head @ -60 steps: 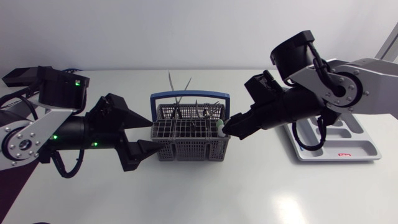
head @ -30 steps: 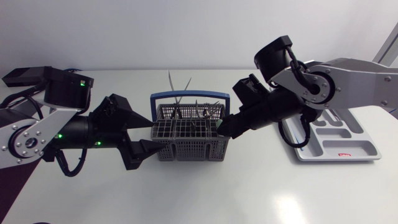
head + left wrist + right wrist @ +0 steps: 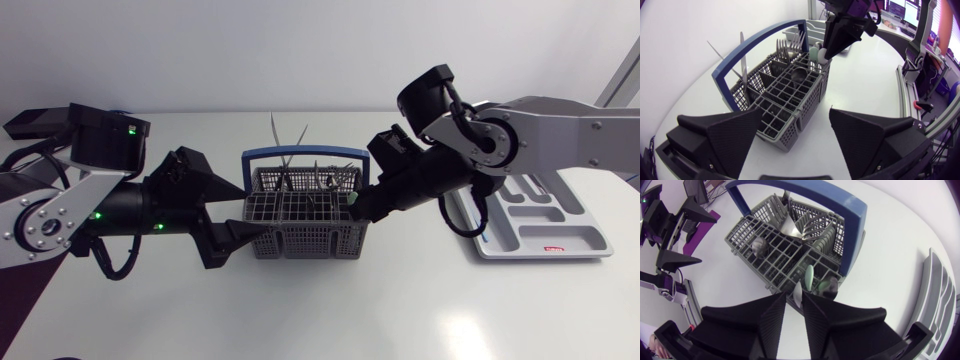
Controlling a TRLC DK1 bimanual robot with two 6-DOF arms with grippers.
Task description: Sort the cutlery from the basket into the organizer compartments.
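You are at the pick-up step: your right gripper (image 3: 361,206) is down in the right-end corner of the cutlery basket (image 3: 305,240). Its fingers are drawn nearly together on a silver handle (image 3: 797,293), which they seem to pinch, just beside a pale green handle (image 3: 810,277). The basket stands mid-worktop (image 3: 400,310), towards the far edge, with forks and other pieces upright in its cells. Your left gripper (image 3: 256,214) is spread wide beside the basket's left end, gripping nothing, so it is not steadying the basket. The organizer (image 3: 590,246) lies near the worktop's right edge, and no cutlery can be made out in its compartments. Next, I would lift the silver piece straight up so it clears the cell walls and the blue carry handle (image 3: 305,156), then carry it to its matching compartment. Compared with a second ago, your right arm has swung in over the basket and uncovered more of the organizer, its fingertips have stayed at that same corner, and your left arm has barely moved.
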